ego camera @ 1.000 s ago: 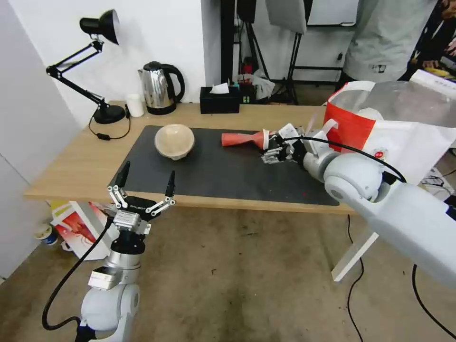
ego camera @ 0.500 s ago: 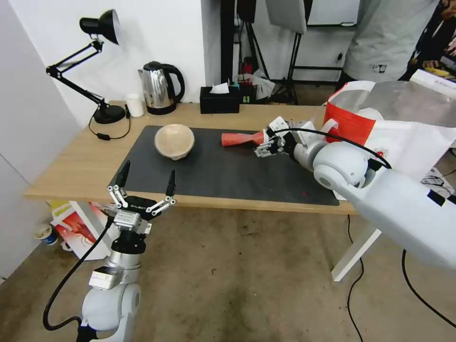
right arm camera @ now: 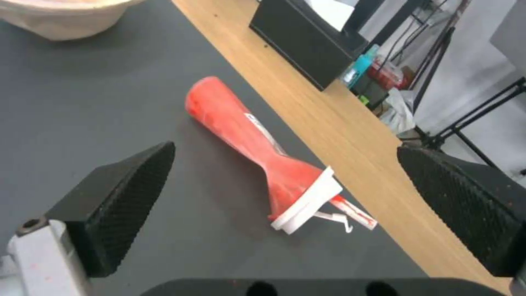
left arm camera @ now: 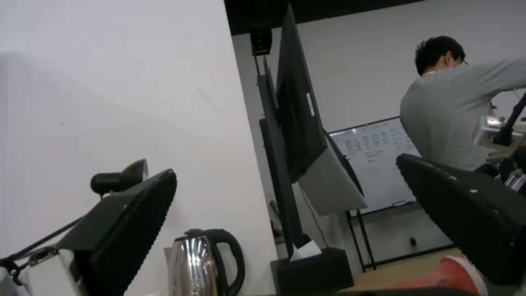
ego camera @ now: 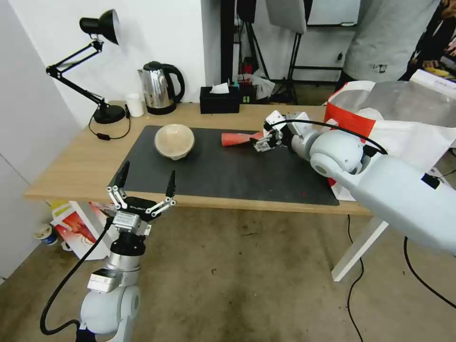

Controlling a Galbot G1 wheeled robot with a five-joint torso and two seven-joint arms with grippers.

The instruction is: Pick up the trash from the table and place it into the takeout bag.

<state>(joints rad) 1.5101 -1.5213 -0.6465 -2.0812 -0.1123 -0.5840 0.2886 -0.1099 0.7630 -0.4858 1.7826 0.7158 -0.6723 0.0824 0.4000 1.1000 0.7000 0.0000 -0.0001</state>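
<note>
A crushed red cup (ego camera: pixel 239 138) with a white lid lies on its side on the table's (ego camera: pixel 71 161) dark mat (ego camera: pixel 228 175). My right gripper (ego camera: pixel 264 137) hovers open at the cup's lid end. In the right wrist view the red cup (right arm camera: pixel 241 123) lies between and below the spread fingers (right arm camera: pixel 121 201), untouched. A beige bowl (ego camera: pixel 174 140) stands upright on the mat's left part. The white takeout bag (ego camera: pixel 351 121) with a red panel stands open at the table's right end. My left gripper (ego camera: pixel 148 169) is open, raised in front of the table's near edge.
A black desk lamp (ego camera: pixel 108 114), a steel kettle (ego camera: pixel 161 88), a small white cup (ego camera: pixel 135 104) and a black tissue box (ego camera: pixel 219 99) line the table's back edge. A printed bag (ego camera: pixel 76 223) sits on the floor under the left end. A person stands behind the takeout bag.
My right gripper has moved left and away from the takeout bag, over the red cup's lid end. The cup, bowl and left arm have stayed put.
</note>
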